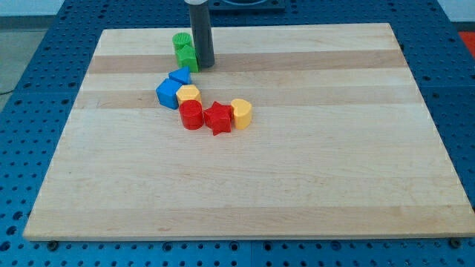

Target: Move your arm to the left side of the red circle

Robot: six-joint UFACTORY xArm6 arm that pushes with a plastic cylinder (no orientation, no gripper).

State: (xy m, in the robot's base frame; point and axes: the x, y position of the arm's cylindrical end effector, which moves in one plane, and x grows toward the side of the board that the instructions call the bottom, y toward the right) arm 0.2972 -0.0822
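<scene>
Dark rod upright at the view's top, my tip (205, 64) on the board

desk (312, 185): pale wooden board, lying on a blue perforated base (30, 30).
far left-centre: two green blocks (183, 50), touching, shapes unclear.
below them: blue triangular block (179, 75), blue cube (168, 94), yellow hexagonal block (189, 94).
nearest row: red circle (191, 114), red star (218, 117), yellow heart-like block (241, 113), side by side.

Left of the red circle (191, 114): bare board (111, 148), open. Above it, blue cube (168, 94) and yellow block (188, 93) crowding. Right, touching: red star (218, 117). Below: clear.
</scene>
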